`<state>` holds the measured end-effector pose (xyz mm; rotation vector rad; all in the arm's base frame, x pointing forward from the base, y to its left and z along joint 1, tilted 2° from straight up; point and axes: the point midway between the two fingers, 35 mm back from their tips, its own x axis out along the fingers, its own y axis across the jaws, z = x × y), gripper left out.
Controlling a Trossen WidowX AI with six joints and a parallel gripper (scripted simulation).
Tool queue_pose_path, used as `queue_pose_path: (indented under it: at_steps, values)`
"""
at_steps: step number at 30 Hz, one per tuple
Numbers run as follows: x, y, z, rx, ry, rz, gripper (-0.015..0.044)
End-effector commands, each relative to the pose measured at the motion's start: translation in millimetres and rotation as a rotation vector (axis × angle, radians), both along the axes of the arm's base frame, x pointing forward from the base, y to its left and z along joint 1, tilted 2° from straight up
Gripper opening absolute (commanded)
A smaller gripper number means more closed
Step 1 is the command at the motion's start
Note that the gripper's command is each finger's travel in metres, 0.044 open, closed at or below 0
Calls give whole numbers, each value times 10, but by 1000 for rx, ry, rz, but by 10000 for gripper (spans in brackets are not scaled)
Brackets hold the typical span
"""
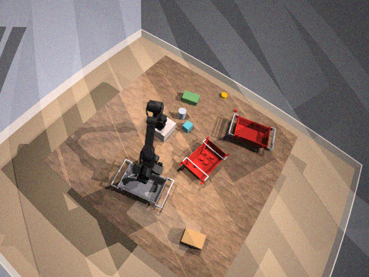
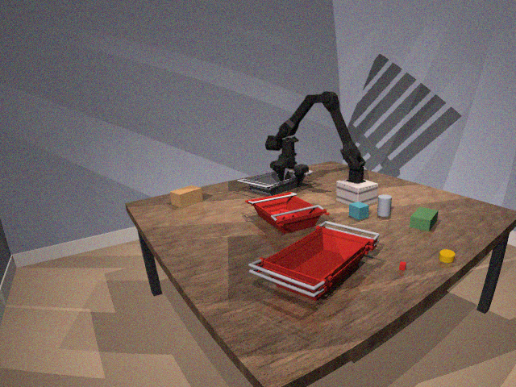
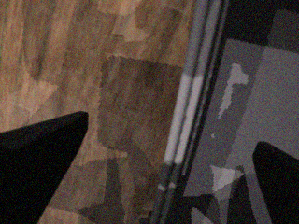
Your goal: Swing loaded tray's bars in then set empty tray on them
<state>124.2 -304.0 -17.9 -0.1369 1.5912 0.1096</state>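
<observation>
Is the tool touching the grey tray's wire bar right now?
Apart. In the wrist view the open tool straddles the wire bar: bare wood shows between one finger and the bar, and the grey tray floor between the bar and the other.
</observation>
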Motion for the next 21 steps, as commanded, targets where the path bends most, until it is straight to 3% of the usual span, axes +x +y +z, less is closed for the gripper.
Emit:
queue_pose_path:
  at_steps: [1,6,21]
  values:
    - [-15,31,-184,8,2,4,440]
    - [-16,32,-194,8,2,4,440]
    - [-16,32,-194,8,2,4,228]
